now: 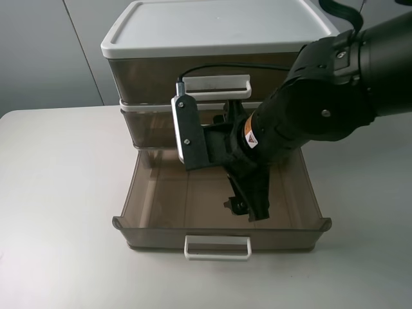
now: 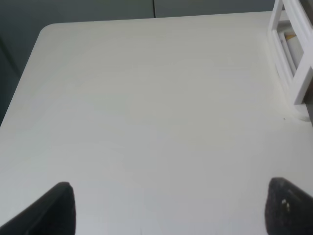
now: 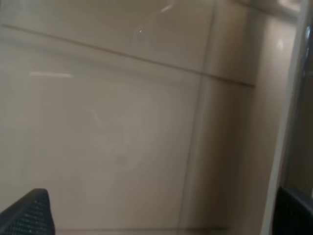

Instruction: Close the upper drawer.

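While the lowest drawer [image 1: 219, 233] stands pulled out towards the near edge of the surface [image 1: 58, 193], my right tool [image 1: 248, 207] hangs inside it, spread open and empty. My left tool [image 2: 168, 210] idles open too. Closing hasn't started; I'd next press the drawer front towards the far side.

Left hand [image 2: 168, 210] cropped at edge, right hand [image 3: 161, 213] too — blurred

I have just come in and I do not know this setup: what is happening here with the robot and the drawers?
The right gripper, jaws open and holding nothing, hangs inside the pulled-out smoky-brown drawer of the white-lidded drawer cabinet. That drawer stands wide open and its white handle is untouched, so it is not yet closed. The left gripper, also open, hovers over the white table.
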Controlling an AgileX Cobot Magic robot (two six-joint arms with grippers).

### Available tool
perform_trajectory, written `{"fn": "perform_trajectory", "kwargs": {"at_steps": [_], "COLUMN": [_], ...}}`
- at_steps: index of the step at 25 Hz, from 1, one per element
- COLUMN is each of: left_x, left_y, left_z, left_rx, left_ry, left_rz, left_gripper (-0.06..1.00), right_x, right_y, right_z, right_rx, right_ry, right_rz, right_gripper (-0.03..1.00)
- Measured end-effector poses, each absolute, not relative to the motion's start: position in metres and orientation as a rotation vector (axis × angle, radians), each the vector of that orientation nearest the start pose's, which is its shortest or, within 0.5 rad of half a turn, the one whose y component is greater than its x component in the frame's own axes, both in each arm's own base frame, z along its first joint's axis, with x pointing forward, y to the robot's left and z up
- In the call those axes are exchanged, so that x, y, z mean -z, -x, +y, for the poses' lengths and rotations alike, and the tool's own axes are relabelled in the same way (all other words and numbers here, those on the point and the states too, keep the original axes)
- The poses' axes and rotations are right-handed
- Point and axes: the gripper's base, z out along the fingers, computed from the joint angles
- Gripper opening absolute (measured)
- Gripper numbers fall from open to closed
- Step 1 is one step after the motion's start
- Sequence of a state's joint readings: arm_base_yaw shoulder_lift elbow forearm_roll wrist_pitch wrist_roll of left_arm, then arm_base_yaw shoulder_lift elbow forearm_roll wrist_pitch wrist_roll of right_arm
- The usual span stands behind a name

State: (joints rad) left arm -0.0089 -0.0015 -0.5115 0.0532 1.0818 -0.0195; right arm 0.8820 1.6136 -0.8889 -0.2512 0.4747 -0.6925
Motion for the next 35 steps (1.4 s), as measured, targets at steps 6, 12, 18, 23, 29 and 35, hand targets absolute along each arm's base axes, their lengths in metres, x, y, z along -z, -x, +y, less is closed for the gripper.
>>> {"fn": "perform_trajectory", "kwargs": {"at_steps": [6,12,18,23,29,35], "left_x": [-0.279,-0.279,-0.279,-0.279,-0.279,-0.279], "left_y": [0.007,0.007,0.007,0.007,0.007,0.007], "left_z": [0.004,0.004,0.004,0.004,0.004,0.004], "left_rx": [-0.046,-0.046,-0.046,-0.046,-0.046,-0.046], "left_ry": [0.014,0.014,0.014,0.014,0.014,0.014], "left_rz": [2.051,2.051,2.051,2.051,2.051,2.051], "left_gripper": [0.74,0.74,0.74,0.74,0.74,0.74], "right_x": [-0.192,-0.193,-0.194,-0.194,-0.219,-0.256], "right_y": [-0.203,-0.205,-0.205,-0.205,-0.194,-0.165], "right_z": [0.232,0.234,0.234,0.234,0.227,0.206], "right_rx": [0.155,0.157,0.162,0.158,0.088,-0.08], "right_ry": [2.05,2.034,2.035,2.032,1.948,1.841], "right_rz": [1.665,1.619,1.611,1.625,1.687,1.856], "right_gripper": [0.68,0.68,0.68,0.68,0.68,0.68]}}
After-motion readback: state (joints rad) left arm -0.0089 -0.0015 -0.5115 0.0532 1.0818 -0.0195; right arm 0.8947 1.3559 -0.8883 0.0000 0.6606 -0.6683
